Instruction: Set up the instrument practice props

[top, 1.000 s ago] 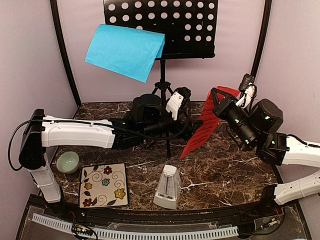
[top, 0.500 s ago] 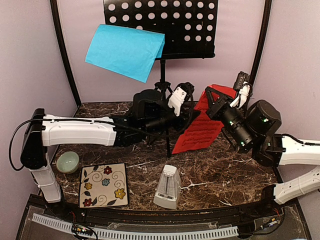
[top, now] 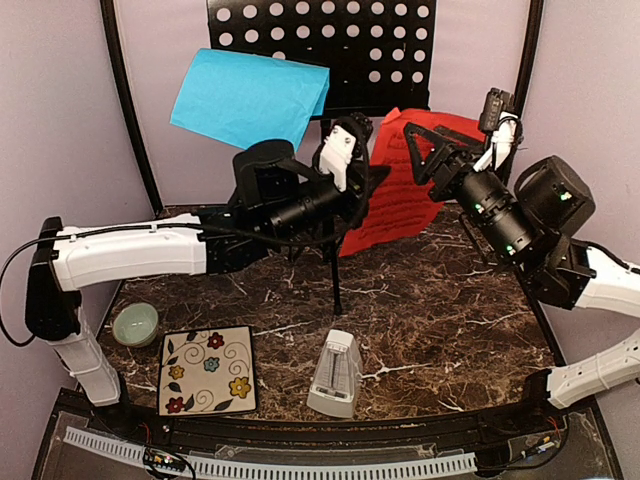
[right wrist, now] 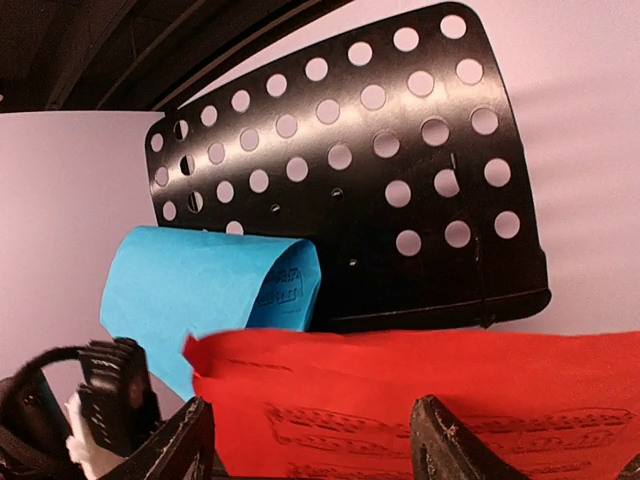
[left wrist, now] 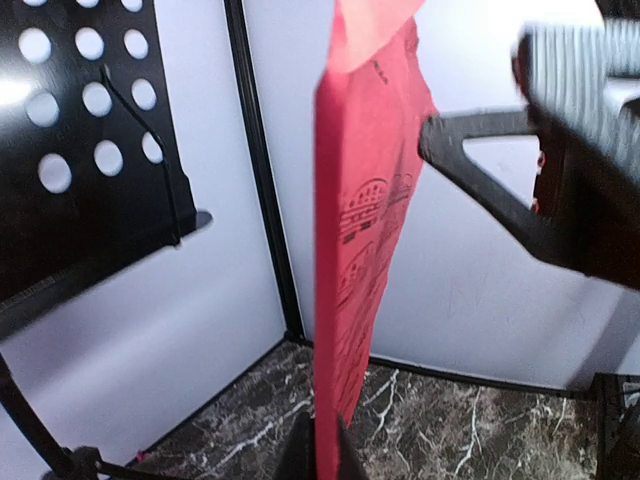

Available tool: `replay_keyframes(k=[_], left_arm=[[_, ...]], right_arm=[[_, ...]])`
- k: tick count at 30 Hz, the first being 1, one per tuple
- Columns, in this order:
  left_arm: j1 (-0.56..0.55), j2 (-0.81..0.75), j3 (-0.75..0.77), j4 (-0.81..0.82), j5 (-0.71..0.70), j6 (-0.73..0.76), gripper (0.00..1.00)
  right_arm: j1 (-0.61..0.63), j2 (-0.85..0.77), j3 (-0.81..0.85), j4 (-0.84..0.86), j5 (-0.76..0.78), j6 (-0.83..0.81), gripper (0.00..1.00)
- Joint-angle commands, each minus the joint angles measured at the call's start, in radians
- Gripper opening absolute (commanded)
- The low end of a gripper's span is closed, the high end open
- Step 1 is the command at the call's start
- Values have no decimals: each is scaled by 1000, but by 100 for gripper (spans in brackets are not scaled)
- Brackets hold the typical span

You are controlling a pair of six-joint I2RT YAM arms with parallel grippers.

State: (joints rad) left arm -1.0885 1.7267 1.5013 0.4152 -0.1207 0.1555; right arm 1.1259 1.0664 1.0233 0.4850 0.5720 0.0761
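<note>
Left end effector (left wrist: pixel 320 452) is clamped on the red sheet (top: pixel 400 190) at its left edge. Right end effector (right wrist: pixel 312 410) has jaws apart, not gripping. Sheet stands upright just below the stand desk's (top: pixel 360 50) right end. Risk: limp paper held by one edge buckles on the desk lip, or knocks the blue sheet (top: pixel 250 100) off.

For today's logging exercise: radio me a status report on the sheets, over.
Left end effector shut on red sheet, off the stand. Right end effector open beside it. Blue sheet on stand. Nothing blocking.
</note>
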Motion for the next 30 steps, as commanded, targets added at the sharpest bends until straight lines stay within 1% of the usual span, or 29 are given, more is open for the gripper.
replay_keyframes(k=[1,4,8,12,17,21,24,30], left_arm=[[32,-131,75,28,-10,15,0],[84,-164,100,33,31,-35,0],[128,-184,155,30,66,-78,0],[140,-194,205,39,17,-67,0],[154,-179,284,15,-21,-71,0],[157,-154,349,-2,-33,-69,0],[160,-140,380,-7,-51,-58,0],[171,-111,419,0,-64,-45,0]], right_arm=[[-50,-52,52,-42,-62,-122,71],[-123,-56,113,-104,-69,-96,72],[-190,-46,177,-136,-51,-89,73],[-283,0,244,-176,-39,-54,70],[-391,119,371,-256,-112,37,66],[-422,229,488,-293,-177,51,62],[-436,300,588,-333,-207,45,60],[-451,401,668,-333,-239,23,56]])
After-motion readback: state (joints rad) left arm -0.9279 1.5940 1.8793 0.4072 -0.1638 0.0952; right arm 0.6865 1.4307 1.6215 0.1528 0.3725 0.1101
